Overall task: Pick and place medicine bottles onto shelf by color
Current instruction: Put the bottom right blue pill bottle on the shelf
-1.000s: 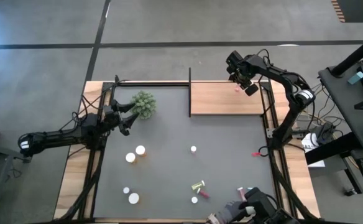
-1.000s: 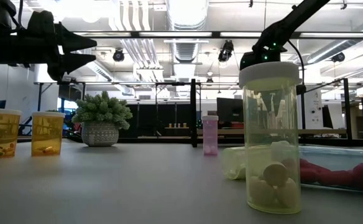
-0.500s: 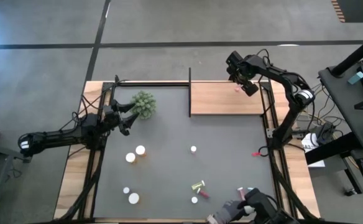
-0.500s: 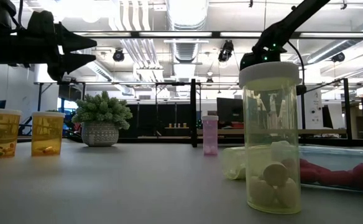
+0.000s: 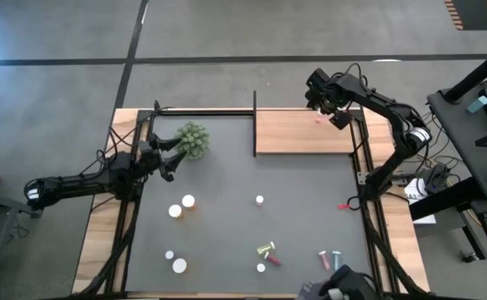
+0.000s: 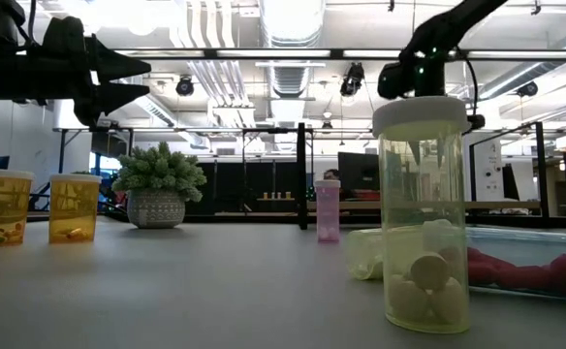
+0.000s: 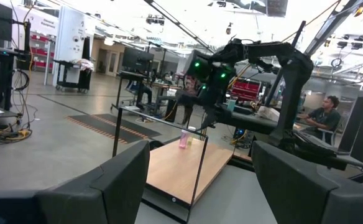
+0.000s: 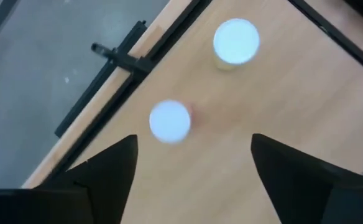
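The right tool (image 5: 330, 107) hangs open and empty above the shelf's (image 5: 298, 137) far right corner, over a pink bottle (image 8: 170, 121) standing there beside a yellowish one (image 8: 235, 42), apparently grouping them.

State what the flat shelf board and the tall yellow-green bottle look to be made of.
Flat light-brown shelf board: looks like matte wood or wood laminate, with faint grain, edged by thin black rods that look metal. Tall yellow-green bottle: probably translucent glossy plastic, since its contents show through; its white cap looks opaque.
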Motion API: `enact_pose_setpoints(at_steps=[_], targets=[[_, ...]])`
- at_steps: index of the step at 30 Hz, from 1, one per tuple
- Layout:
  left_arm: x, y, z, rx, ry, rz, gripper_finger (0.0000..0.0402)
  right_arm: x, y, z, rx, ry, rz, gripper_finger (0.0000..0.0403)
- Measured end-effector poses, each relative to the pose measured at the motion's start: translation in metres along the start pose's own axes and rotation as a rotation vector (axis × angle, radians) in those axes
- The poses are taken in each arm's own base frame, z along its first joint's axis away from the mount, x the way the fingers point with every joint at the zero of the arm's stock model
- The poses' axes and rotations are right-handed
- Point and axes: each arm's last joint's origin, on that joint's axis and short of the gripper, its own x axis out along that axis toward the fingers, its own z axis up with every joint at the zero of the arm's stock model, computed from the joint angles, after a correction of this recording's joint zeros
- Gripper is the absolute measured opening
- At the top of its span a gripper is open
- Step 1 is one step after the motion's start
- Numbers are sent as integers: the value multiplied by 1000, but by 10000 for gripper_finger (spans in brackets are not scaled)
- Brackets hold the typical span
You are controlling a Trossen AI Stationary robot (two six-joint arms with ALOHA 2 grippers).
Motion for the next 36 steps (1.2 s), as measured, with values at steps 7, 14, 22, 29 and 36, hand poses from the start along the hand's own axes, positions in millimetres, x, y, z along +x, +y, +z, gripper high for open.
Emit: enact_pose_setpoints(at_steps=[7, 14, 22, 29, 36], targets=[[0, 0, 0, 0, 0, 0, 267, -47, -25, -19, -176, 14, 62, 334], [0, 0, 0, 0, 0, 0, 267, -81, -54, -53, -358, 47, 103, 336], [0, 0, 0, 0, 0, 0, 267, -95, -88, -105, -694, 178, 26, 335], [0, 0, 0, 0, 0, 0, 267, -108, -128, -145, -741, 271, -84, 336], [0, 0, 0, 0, 0, 0, 267, -124, -184, -204, -676, 312, -97, 336]])
